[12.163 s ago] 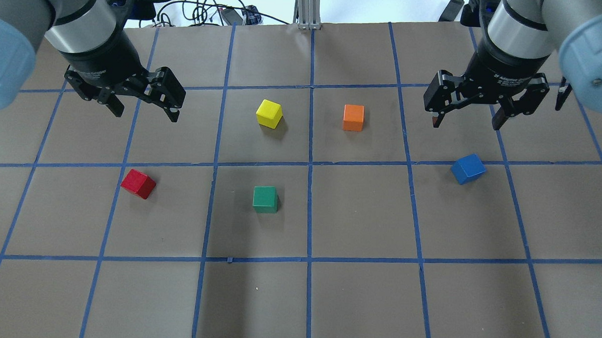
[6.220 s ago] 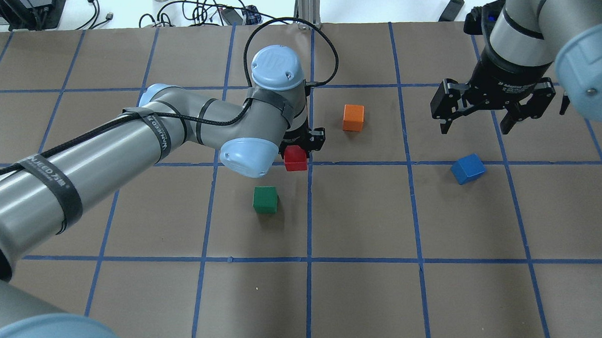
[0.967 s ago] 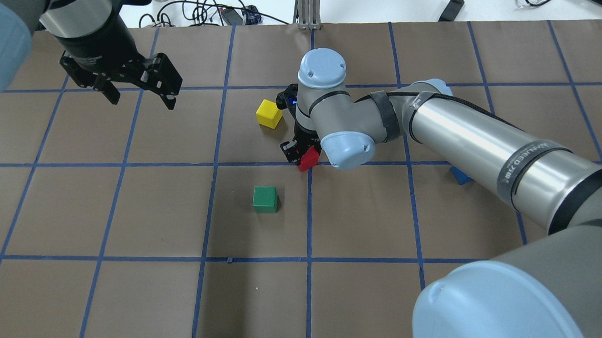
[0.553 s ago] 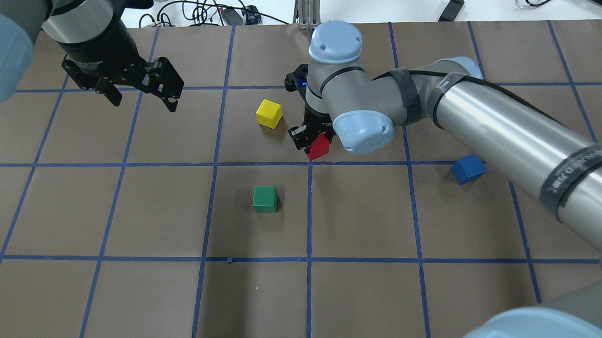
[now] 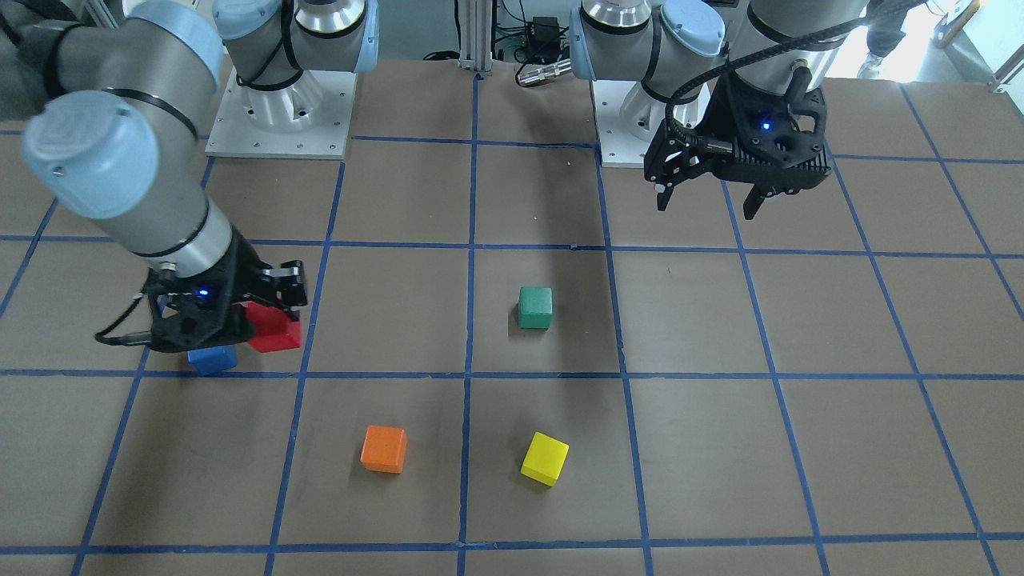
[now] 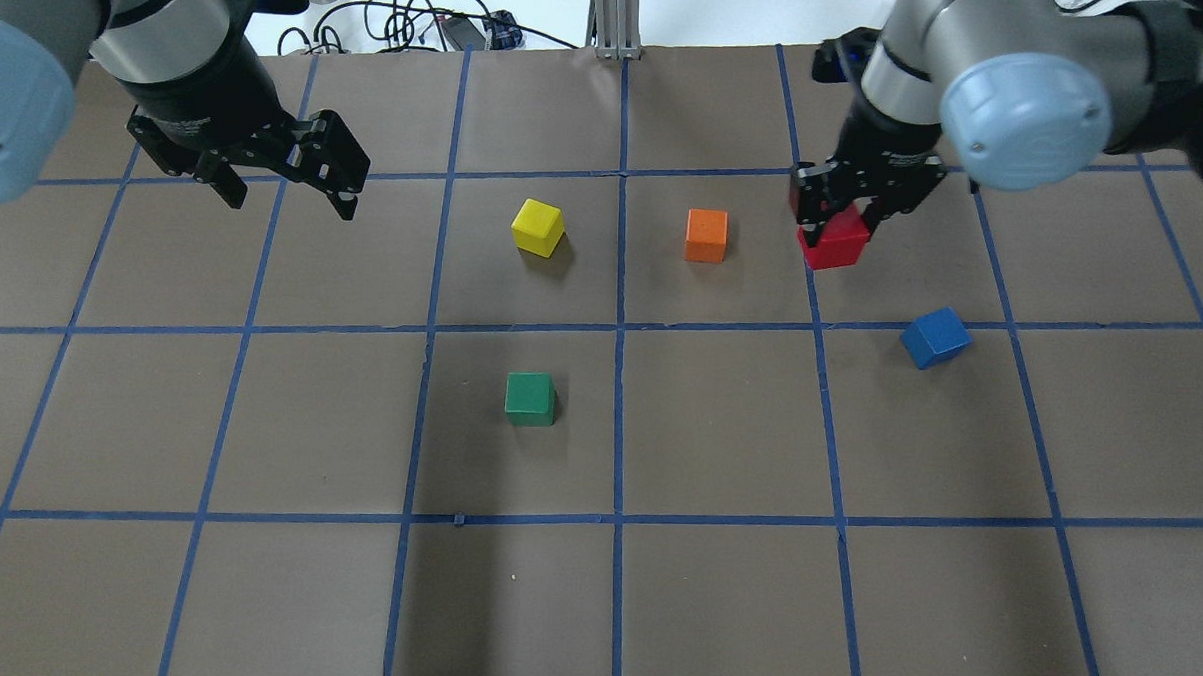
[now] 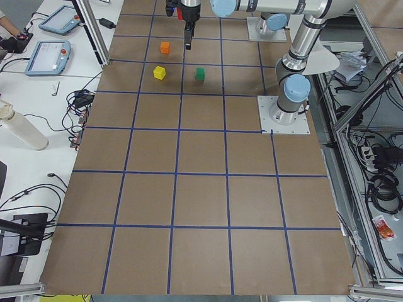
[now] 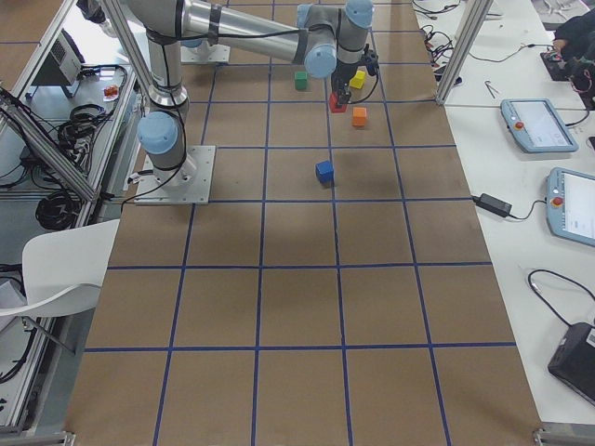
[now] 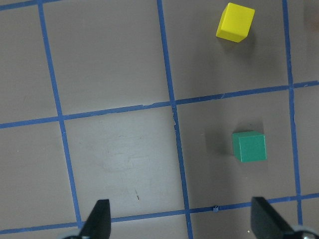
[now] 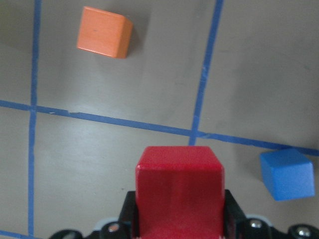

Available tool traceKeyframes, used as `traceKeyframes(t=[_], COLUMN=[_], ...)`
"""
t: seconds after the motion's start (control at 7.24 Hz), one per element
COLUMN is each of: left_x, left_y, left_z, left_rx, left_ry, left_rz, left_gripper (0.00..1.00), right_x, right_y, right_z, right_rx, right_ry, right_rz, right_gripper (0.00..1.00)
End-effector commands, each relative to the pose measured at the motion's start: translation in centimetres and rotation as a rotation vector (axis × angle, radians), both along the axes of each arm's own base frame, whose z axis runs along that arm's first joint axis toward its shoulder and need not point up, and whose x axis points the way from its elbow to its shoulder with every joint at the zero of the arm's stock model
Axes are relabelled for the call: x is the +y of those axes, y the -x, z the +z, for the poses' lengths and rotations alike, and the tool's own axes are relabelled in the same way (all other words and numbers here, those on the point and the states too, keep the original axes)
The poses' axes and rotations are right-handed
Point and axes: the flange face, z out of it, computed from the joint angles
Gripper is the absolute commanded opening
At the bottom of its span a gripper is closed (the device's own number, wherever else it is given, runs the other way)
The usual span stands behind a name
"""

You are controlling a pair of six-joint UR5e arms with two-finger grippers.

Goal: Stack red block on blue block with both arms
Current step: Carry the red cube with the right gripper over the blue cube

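Two arms and five cubes on a brown surface (image 6: 718,432) that is carrying a grid of blue tape lines. One cube of each colour is showing: one red, one blue, one orange, one yellow, one green.

The right hand (image 6: 832,222) is clamping the red block (image 6: 833,241) between its two fingers, which are pressing on opposite faces. In the right wrist view the red cube is looming much larger than the others, so it is hanging clear of the surface. Seen from overhead, it is sitting between the orange cube (image 6: 706,235) and the blue block (image 6: 935,337), apart from both and not yet over the blue one.

The blue block is lying on the surface on the robot's right, turned askew to the grid, one corner overlapping a tape line. Nothing is resting on it.

The left hand (image 6: 288,199) is hovering above the surface on the robot's left, its two fingers spread wide and gripping nothing. Its wrist view is showing both fingertips far apart at the lower edge, with bare surface between them.

The yellow cube (image 6: 538,226) and the orange cube are standing side by side in neighbouring squares at mid-surface. The green cube (image 6: 530,398) is standing alone in the square nearer the robot than the yellow one.
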Motion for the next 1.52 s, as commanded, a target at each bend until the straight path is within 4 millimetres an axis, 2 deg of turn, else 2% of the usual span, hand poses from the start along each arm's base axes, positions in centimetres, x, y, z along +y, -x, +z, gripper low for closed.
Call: traceKeyframes(t=[0.0, 0.14, 0.28, 0.41, 0.55, 0.69, 0.83, 1.11, 1.38], left_x=[-0.1, -0.3, -0.2, -0.1, -0.2, -0.1, -0.1, -0.1, -0.2], left_y=[0.1, 0.1, 0.0, 0.0, 0.0, 0.1, 0.0, 0.0, 0.0], left_z=[-0.1, -0.1, -0.3, -0.2, -0.3, -0.1, -0.2, -0.2, -0.2], left_rx=[0.001, 0.001, -0.001, -0.001, -0.001, 0.001, -0.001, -0.001, -0.004], left_ry=[-0.001, -0.001, -0.006, -0.004, -0.006, -0.003, -0.004, -0.004, -0.004], left_rz=[0.002, 0.004, 0.005, 0.004, 0.005, 0.007, 0.007, 0.007, 0.008], left_gripper=[1.0, 1.0, 1.0, 1.0, 1.0, 1.0, 1.0, 1.0, 1.0], right_x=[2.1, 2.1, 2.3, 2.6, 2.5, 2.9, 3.1, 3.0, 3.8], right_y=[5.8, 6.6, 8.8, 10.9, 11.4, 11.3, 11.3, 11.3, 11.1], right_z=[1.1, 0.5, -0.3, -1.6, -3.7, -6.1, -7.3, -8.6, -10.0], right_rx=[0.066, 0.058, 0.041, 0.015, 0.027, 0.042, 0.059, 0.052, 0.04], right_ry=[-0.019, -0.014, -0.023, -0.032, 0.01, 0.059, 0.107, 0.086, 0.059], right_rz=[-0.016, 0.057, 0.142, 0.161, 0.168, 0.201, 0.219, 0.218, 0.215], right_gripper=[0.0, 0.0, 0.0, 0.0, 0.0, 0.0, 0.0, 0.0, 0.0])
